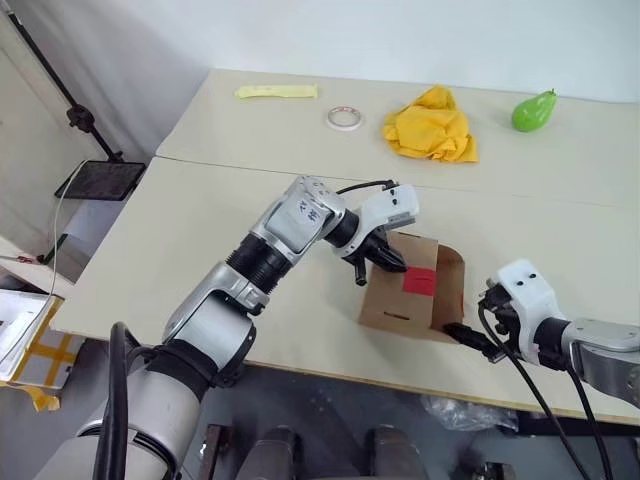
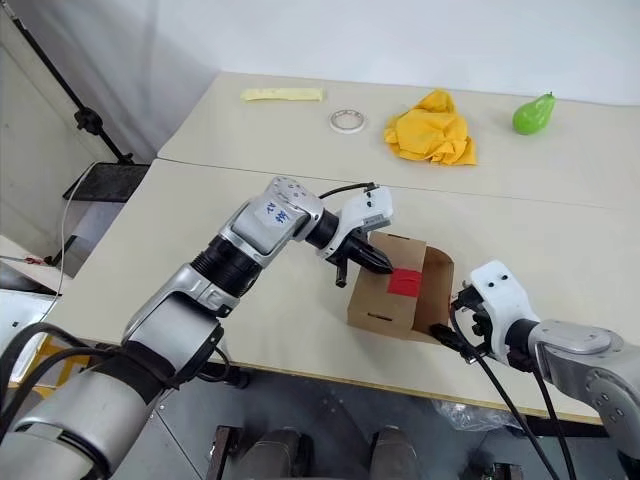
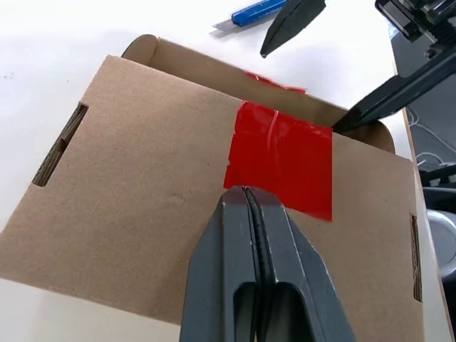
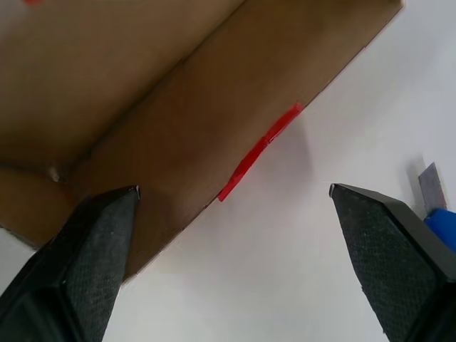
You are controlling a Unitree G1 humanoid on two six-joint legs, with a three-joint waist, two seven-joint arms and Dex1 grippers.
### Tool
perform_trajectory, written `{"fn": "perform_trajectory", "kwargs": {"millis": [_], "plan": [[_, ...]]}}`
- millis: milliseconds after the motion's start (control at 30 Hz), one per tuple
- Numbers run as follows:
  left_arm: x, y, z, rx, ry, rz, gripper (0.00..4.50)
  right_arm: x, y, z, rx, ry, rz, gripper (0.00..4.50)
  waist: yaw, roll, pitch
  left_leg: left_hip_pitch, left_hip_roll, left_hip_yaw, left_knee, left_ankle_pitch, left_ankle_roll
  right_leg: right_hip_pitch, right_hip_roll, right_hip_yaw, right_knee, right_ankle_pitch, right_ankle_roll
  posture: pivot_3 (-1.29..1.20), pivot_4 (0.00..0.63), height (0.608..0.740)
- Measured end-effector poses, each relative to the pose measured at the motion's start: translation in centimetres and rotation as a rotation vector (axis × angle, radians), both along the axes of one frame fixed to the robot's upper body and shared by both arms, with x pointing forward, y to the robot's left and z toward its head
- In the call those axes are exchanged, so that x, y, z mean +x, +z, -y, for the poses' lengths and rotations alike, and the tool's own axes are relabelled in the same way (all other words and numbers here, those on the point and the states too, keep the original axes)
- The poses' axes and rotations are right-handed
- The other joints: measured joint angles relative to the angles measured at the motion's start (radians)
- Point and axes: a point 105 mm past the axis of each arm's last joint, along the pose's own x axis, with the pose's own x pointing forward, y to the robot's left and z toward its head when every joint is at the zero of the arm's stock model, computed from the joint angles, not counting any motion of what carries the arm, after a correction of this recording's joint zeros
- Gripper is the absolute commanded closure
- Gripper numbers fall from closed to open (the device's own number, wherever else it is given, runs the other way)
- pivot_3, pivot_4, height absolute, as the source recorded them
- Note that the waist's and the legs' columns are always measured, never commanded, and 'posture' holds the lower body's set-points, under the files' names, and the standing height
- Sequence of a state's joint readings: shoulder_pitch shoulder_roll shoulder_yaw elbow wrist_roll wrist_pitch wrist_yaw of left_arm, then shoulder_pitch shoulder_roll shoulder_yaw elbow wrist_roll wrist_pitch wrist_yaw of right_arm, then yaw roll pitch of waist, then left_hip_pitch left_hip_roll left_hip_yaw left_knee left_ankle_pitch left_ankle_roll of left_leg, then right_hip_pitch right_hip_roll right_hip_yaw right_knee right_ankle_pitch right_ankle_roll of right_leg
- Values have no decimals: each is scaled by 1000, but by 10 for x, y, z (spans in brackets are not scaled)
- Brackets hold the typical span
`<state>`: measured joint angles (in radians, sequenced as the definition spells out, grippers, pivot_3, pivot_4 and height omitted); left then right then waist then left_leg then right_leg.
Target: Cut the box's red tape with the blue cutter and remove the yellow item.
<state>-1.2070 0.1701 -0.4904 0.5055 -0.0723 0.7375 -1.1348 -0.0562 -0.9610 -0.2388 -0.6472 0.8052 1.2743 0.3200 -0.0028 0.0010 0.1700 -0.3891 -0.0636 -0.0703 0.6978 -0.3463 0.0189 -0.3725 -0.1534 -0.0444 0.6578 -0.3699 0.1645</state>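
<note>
Both grippers work at the box (image 1: 405, 295), which lies on the near table (image 1: 200, 250) with its red tape (image 1: 419, 280) on the upper face. Left gripper (image 3: 248, 191) has its two fingers pressed together, holding nothing, with the tips over the near edge of the red tape; whether they touch the cardboard is hard to tell. Right gripper (image 4: 231, 196) stands wide open and empty at the box's right end, one finger (image 4: 92, 242) against the carton's flap and the other over bare table. Just beside that finger lies the blue cutter (image 4: 442, 224), its blade end pointing toward the box. On the far table rest a pale yellow strip (image 1: 277, 91), a tape roll (image 1: 344, 118), an orange-yellow cloth (image 1: 432, 126) and a green pear-shaped thing (image 1: 534, 110).
</note>
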Motion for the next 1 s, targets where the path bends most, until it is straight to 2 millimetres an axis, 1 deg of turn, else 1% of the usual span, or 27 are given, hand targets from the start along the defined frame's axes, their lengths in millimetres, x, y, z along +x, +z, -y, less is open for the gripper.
{"fn": "perform_trajectory", "kwargs": {"millis": [100, 200, 300, 367, 467, 567, 633, 733, 867, 1000], "plan": [[-1, 1, -1, 2, 10, 3, 4500, 0, -7, 2, -20, 28, -30, 28, 0, 0, 0, 0, 0, 1, 0, 0, 0, 0, 0, 1, 0, 0, 0, 0, 150, 740], [-1, 0, -3, 4, 23, 1, 4500, -2, -7, 6, -59, 70, -35, 28, 1, -1, 0, 0, 1, 1, 0, 0, 0, 0, 0, 1, -1, 0, 0, 0, 150, 740], [-1, -1, -5, 5, 32, 1, 4500, -1, -8, 7, -35, 80, -41, 28, 1, -2, 0, 0, 1, 1, 0, 0, 0, 1, 1, 1, -1, 0, 0, 0, 150, 740], [0, -2, -8, 4, 46, -4, 4500, 9, -6, 0, 73, 54, -28, 28, -2, -5, 0, 1, 3, 2, 0, 0, 0, 2, 2, 1, -3, 0, 0, 0, 150, 740], [0, -2, -8, 1, 52, -3, 4500, 22, 2, -10, 224, 26, -13, 28, 1, -4, -1, 1, 6, 2, 0, 1, -1, 2, 2, 1, -4, 0, 0, 0, 150, 740], [-1, -1, -8, -2, 53, -1, 4500, 27, 5, -10, 306, -18, -39, 28, 2, -5, -1, 1, 6, 1, 0, 1, -1, 2, 2, 1, -3, 0, -1, 0, 150, 740], [-1, -1, -9, 0, 58, 1, 4500, 29, 2, -13, 391, -45, -90, 28, 0, -5, -1, 2, 6, 2, 0, 1, -1, 2, 2, 1, -3, 0, -1, 0, 150, 740], [0, -2, -13, 4, 69, 3, 4500, 36, 4, -14, 510, -90, -139, 28, -3, -4, -1, 3, 6, 2, 0, 1, -2, 3, 3, 1, -3, 0, -2, 0, 150, 740], [-1, -2, -14, 3, 70, 17, 4500, 38, 5, -11, 594, -135, -174, 28, -6, -4, -2, 4, 7, 2, 0, 1, -2, 3, 3, 2, -3, 0, -2, 0, 150, 740], [-1, -3, -17, 3, 75, 16, 4500, 31, 3, -6, 665, -150, -194, 28, -1, -4, -2, 4, 8, 2, -1, 1, -2, 3, 3, 2, -3, 0, -2, 0, 150, 740]]}}
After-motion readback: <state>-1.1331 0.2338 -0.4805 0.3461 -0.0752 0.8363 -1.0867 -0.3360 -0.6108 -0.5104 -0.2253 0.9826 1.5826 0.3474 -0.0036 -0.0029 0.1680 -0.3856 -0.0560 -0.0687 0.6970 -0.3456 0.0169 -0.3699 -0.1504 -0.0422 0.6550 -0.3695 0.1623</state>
